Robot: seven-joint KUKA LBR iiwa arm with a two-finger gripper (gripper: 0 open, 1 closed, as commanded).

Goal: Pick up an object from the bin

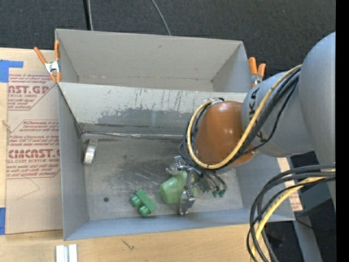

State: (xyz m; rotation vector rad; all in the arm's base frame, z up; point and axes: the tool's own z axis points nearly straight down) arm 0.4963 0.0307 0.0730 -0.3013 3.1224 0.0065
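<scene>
Grey, thick and rounded, the 1 robot arm (311,108) fills the near right, with yellow and black cables looping along it. Its wrist wears a domed orange cover (218,132), which hangs directly above the gripper.

Below lies the grey metal bin (147,53), its sloping walls scuffed and its floor scratched around the gripper.

The gripper (185,194) is down at the bin's floor, close to the near wall. Its metal parts are crowded together under the orange cover, and whether it is open or closed cannot be told.

Pressed against the gripper's left side in this view is a pale green, rounded, pear-like lump (170,190). Whether the gripper has hold of it cannot be told either.

Just beyond that lump, further left of the gripper, lies a bright green plastic block (143,203) with a stepped outline.

Well apart from the gripper, far to its left and further up the floor, rests 1 small silver metal cylinder (89,155) by the left wall.
</scene>
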